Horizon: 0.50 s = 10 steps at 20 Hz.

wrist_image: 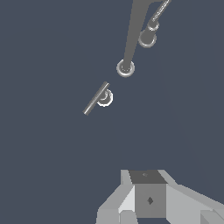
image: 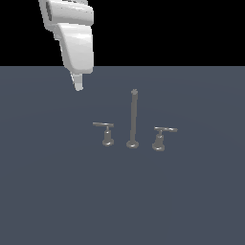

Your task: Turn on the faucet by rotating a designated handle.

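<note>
The approach is in hand: the tool (image: pixel 78 86) hangs high above the surface (image: pixel 48 191), touching nothing, and I cannot tell whether it is open. The handle (image: pixel 106 132) stands well below and ahead of it, beside the faucet (image: pixel 133 119) post; next the tool must descend to its bar.

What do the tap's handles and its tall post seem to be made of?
The left handle, the right handle and the post look like grey metal with a dull, brushed finish: an even grey with soft pale highlights on the round feet, and no mirror shine. As these are rendered images, metal is only a likely reading.
</note>
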Each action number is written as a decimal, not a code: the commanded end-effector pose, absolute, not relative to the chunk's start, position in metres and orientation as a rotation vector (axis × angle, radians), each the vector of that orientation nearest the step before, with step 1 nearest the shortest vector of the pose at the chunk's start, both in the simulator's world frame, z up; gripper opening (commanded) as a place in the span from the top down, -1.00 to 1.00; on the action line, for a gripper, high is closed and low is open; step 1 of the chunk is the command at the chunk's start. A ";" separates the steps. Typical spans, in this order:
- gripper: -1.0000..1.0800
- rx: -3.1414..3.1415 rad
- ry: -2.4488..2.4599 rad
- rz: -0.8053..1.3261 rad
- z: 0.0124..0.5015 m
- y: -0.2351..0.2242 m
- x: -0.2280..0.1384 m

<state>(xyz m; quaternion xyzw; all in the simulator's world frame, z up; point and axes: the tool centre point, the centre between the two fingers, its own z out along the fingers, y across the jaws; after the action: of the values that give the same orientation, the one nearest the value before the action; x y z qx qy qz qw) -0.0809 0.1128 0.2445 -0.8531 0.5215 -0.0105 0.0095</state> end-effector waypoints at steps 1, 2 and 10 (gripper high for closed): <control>1.00 -2.626 1.690 -0.031 0.233 0.114 -0.071; 1.00 -2.611 1.713 -0.030 0.229 0.114 -0.068; 1.00 -2.483 1.901 -0.022 0.193 0.112 -0.037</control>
<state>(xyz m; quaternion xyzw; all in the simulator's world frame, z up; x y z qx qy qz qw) -0.0433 0.1129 0.2002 -0.8026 0.5964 -0.0074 0.0077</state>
